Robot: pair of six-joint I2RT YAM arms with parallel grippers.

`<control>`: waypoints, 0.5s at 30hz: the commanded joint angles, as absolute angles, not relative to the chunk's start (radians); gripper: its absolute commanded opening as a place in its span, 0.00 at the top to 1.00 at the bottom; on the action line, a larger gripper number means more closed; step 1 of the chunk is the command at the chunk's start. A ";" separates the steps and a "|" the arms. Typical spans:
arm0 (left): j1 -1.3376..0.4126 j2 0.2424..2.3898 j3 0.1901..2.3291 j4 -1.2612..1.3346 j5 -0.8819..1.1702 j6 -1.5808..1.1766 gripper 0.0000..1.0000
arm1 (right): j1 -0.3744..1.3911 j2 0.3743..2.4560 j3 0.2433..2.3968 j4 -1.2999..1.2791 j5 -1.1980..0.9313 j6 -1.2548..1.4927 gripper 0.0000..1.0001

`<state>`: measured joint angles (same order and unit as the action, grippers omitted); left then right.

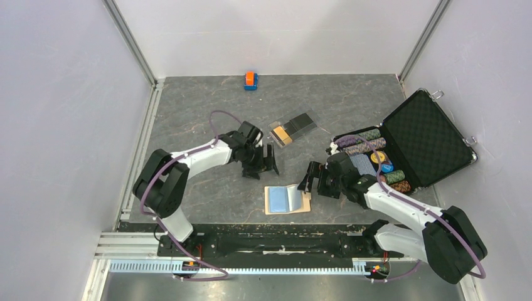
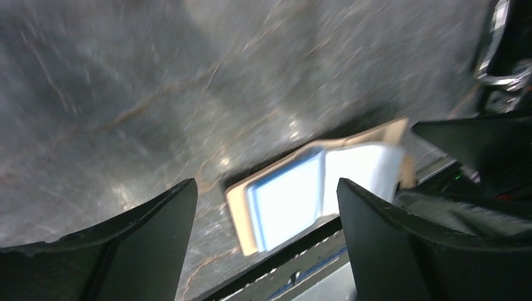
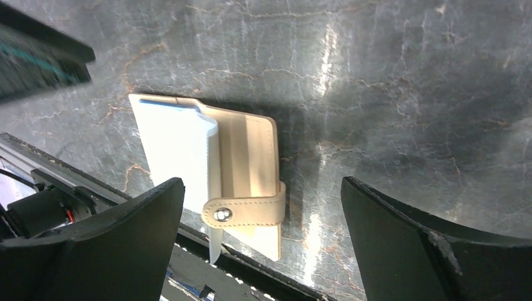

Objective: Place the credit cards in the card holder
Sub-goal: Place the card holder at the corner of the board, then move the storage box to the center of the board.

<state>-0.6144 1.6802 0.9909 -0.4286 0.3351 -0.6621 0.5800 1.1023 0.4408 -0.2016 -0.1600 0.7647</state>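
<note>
The card holder [image 1: 305, 202] lies opened flat near the table's front edge, a tan sleeve with a snap tab [image 3: 244, 213]. Its light blue plastic sleeves rest on its left half, with a pale flap beside them. The credit cards [image 1: 292, 129], black and orange-gold, lie together further back at mid-table. My left gripper [image 1: 262, 164] hovers open and empty behind the holder, which shows between its fingers [image 2: 235, 210]. My right gripper [image 1: 312, 182] stands open and empty at the holder's right side, with a fingertip over its flap.
A big black foam-lined case [image 1: 430, 135] stands open at the right with poker chips [image 1: 367, 147] in its tray. A small orange-and-blue block [image 1: 251, 80] sits at the back. The metal rail [image 1: 251, 241] runs right in front of the holder.
</note>
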 commanded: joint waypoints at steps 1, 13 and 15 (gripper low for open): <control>-0.594 1.721 1.170 -0.433 0.258 -0.607 0.13 | 0.577 1.108 0.510 -0.209 -0.154 0.736 0.02; -0.474 1.944 1.423 -0.416 0.196 -0.708 0.26 | 0.571 1.109 0.512 -0.201 -0.169 0.739 0.02; -0.461 1.978 1.449 -0.394 0.219 -0.716 0.28 | 0.570 1.107 0.507 -0.201 -0.169 0.739 0.02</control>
